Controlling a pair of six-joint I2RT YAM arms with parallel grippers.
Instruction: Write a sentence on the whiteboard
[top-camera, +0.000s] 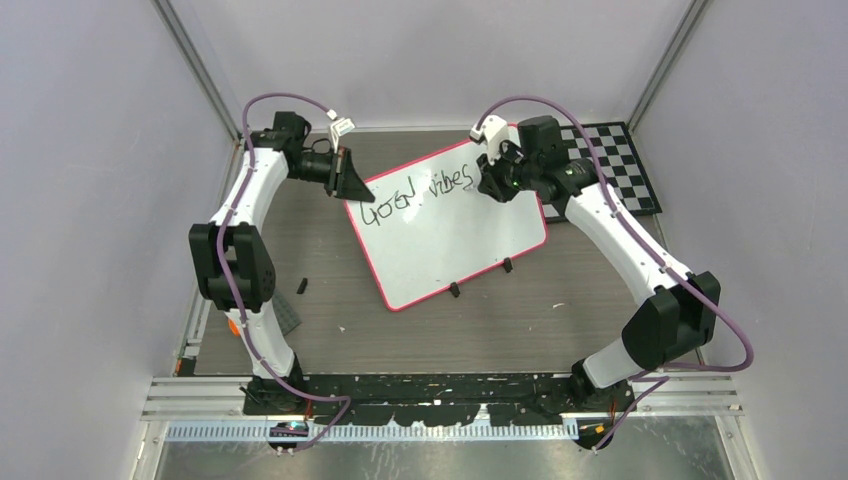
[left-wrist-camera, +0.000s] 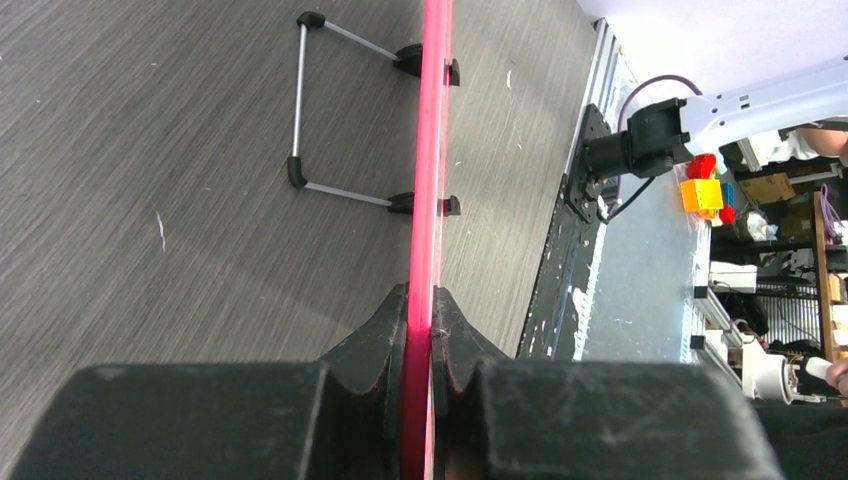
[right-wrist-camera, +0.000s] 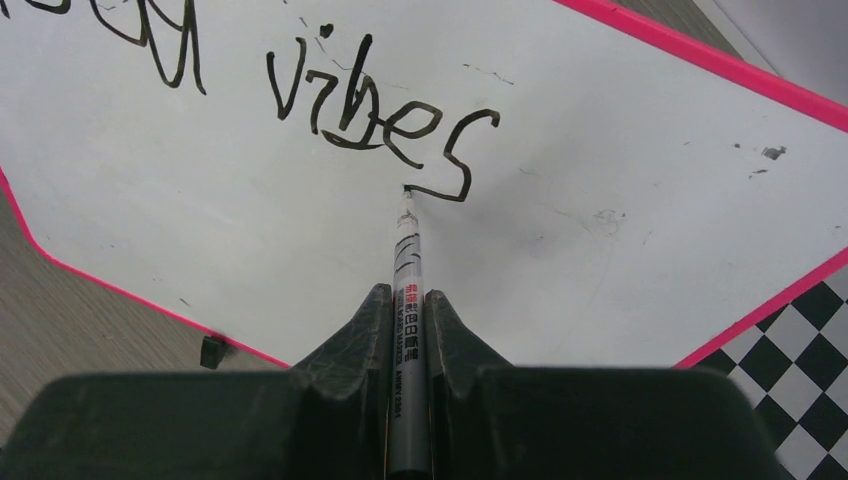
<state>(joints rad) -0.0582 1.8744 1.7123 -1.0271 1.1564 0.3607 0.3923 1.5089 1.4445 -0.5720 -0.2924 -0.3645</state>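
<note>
Tabletop (top-camera: 420, 340) open before whiteboard (top-camera: 450, 250); wire stand (left-wrist-camera: 298, 110) juts behind; walls (top-camera: 90, 200) hem sides

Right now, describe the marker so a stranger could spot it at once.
Start at the pink-rimmed whiteboard in the middle of the table. Near its far right corner, the right arm's fingers pinch a slim marker, tip at the tail of the s in "vibes". It is the only pen in view, with a printed pale barrel.

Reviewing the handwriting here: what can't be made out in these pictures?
Right wrist: top edge cuts off the first word of the sentence; print on the marker is too small.
Left wrist: the whiteboard is edge-on between the left fingers, face unseen.
Top external: right fingers hide the marker tip.
</note>
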